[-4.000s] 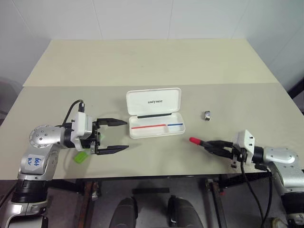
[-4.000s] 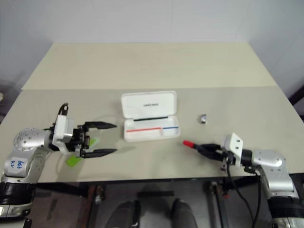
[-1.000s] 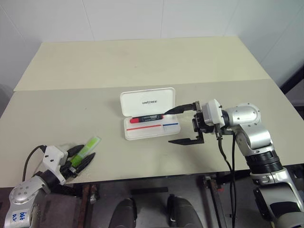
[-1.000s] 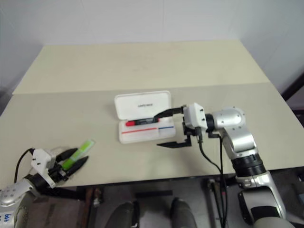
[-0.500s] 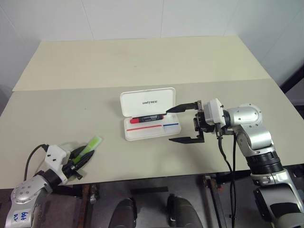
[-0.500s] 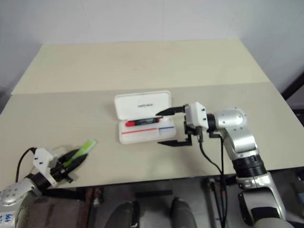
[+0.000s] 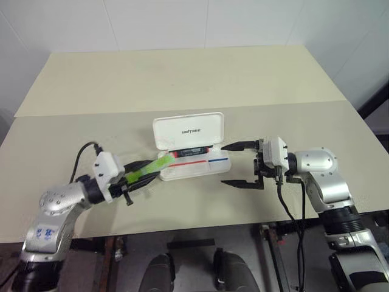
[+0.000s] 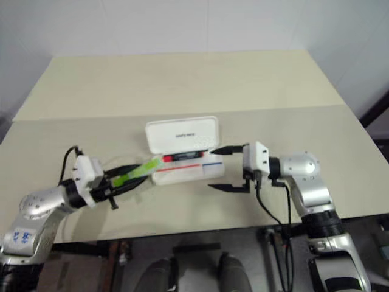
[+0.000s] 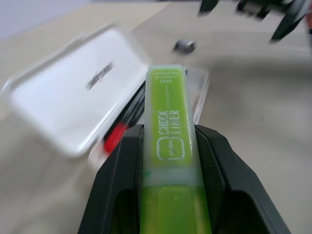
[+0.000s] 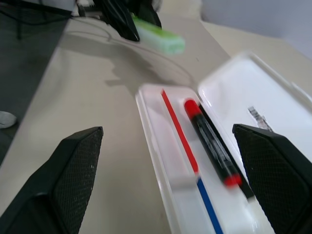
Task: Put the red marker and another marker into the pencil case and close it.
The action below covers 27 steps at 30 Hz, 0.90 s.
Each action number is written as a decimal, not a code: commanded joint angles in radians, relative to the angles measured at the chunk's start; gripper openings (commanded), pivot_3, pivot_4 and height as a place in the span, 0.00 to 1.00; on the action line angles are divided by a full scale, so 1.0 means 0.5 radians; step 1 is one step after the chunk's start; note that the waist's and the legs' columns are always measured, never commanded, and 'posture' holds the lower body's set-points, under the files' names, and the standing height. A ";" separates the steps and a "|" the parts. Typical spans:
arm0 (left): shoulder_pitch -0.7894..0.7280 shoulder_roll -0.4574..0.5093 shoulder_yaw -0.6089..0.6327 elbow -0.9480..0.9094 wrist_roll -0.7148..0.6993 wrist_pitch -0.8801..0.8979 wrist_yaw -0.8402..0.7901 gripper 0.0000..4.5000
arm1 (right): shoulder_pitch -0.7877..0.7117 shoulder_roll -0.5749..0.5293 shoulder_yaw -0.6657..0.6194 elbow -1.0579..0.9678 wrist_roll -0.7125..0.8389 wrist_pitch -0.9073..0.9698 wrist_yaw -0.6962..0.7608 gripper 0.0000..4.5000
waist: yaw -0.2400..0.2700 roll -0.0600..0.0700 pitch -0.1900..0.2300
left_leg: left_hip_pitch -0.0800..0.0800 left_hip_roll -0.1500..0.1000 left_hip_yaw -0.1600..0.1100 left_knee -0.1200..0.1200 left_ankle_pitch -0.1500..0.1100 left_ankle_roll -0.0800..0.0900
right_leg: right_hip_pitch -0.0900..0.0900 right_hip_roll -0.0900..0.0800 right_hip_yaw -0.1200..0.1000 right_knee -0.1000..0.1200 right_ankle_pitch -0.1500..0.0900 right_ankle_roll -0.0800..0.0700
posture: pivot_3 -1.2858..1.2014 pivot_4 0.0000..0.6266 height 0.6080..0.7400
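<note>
- Left pincer (image 7: 141,175), nearest: fingers clamped on the green highlighter (image 7: 148,168), held above the surface (image 7: 73,146). Highlighter's free end reaches the left end of the pencil case (image 7: 193,168).
- Right pincer (image 7: 238,164): fingers spread wide, holding nothing, just off the case's right end, pointing at it.
- Pencil case: open, lid (image 7: 188,131) raised at the back.
- Red marker (image 7: 188,152): lies lengthwise in the case tray along the rear wall, apart from both pincers.
- Small dark object (image 9: 184,46) on the surface beyond the case; blurred.
</note>
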 commanded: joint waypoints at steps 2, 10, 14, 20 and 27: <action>-0.241 -0.056 -0.179 0.283 0.093 -0.123 -0.166 0.25 | 0.121 -0.102 -0.125 -0.205 0.021 0.015 -0.092 1.00 | 0.023 0.000 0.000 | 0.000 0.000 0.000 0.000 0.000 0.000 | 0.000 0.002 0.000 0.000 0.000 0.000 | 0.52 0.24 1.00; -0.652 -0.248 -0.420 0.912 0.260 -0.404 -0.429 0.25 | 0.375 -0.188 -0.258 -0.517 0.043 0.123 -0.294 1.00 | 0.033 -0.001 0.000 | -0.001 0.001 0.001 0.005 0.001 -0.001 | 0.000 0.005 0.001 0.000 0.001 0.002 | 0.52 0.24 1.00; -0.851 -0.356 -0.483 1.271 0.353 -0.558 -0.505 0.25 | 0.507 -0.216 -0.338 -0.670 0.051 0.175 -0.401 1.00 | 0.050 -0.002 0.001 | -0.001 0.001 0.002 0.008 0.001 -0.001 | 0.000 0.005 0.001 0.001 0.001 0.002 | 0.52 0.24 1.00; -0.968 -0.450 -0.480 1.520 0.397 -0.650 -0.558 0.25 | 0.584 -0.218 -0.372 -0.785 0.053 0.219 -0.495 1.00 | 0.069 -0.002 0.001 | -0.002 0.001 0.002 0.012 0.000 0.000 | 0.000 0.005 0.002 0.001 0.002 0.004 | 0.52 0.24 1.00; -1.007 -0.516 -0.483 1.561 0.364 -0.581 -0.651 0.47 | 0.583 -0.213 -0.363 -0.818 0.050 0.236 -0.559 1.00 | 0.084 -0.002 0.001 | -0.003 0.001 0.001 0.015 0.000 0.001 | 0.001 0.005 0.002 0.002 0.002 0.004 | 0.52 0.24 1.00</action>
